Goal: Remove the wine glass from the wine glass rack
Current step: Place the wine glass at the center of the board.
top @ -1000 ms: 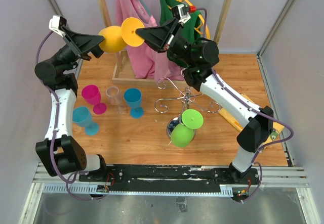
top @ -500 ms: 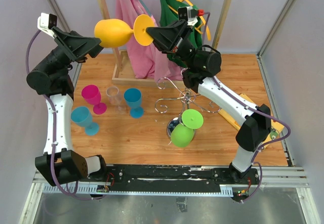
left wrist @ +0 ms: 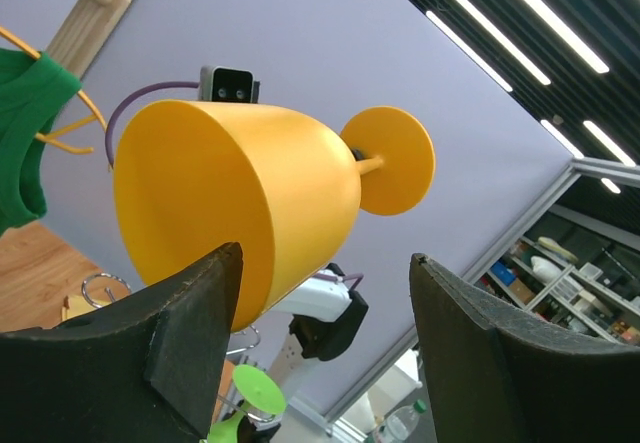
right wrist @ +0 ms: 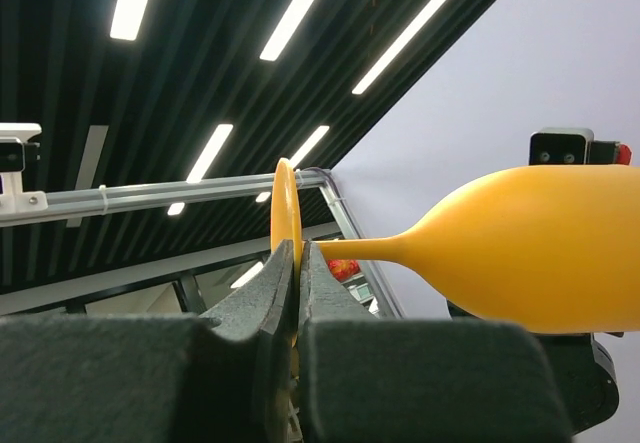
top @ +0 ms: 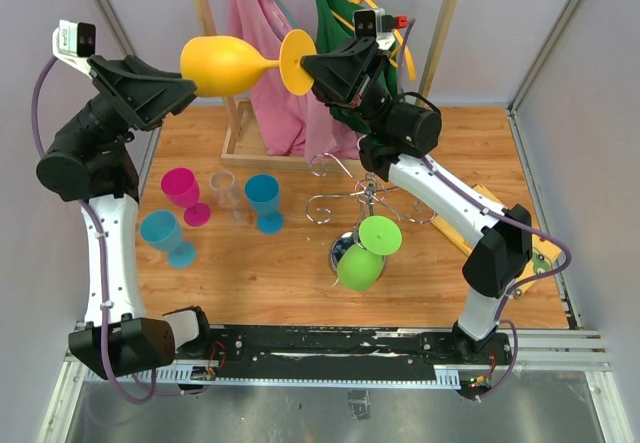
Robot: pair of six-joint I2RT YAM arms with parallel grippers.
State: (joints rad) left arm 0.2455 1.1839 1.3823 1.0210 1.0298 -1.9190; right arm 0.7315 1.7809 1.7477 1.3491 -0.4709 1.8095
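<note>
The right tool (right wrist: 294, 263) is pinching the thin foot of the yellow wine glass (top: 225, 65) edge-on, its pads pressed together on the disc. It is holding the glass on its side high above the far edge of the counter (top: 300, 283), well apart from the wine glass rack (top: 345, 198), which is standing near the counter's middle. The stem is lying level, so the bowl is facing the left tool (left wrist: 325, 255), whose fingers are standing spread to either side of the bowl's wall without clearly touching it. This is looking like a handover being set up, the foot grip keeping the wide bowl free. A green glass (top: 360, 263) is hanging upside down on the rack.
</note>
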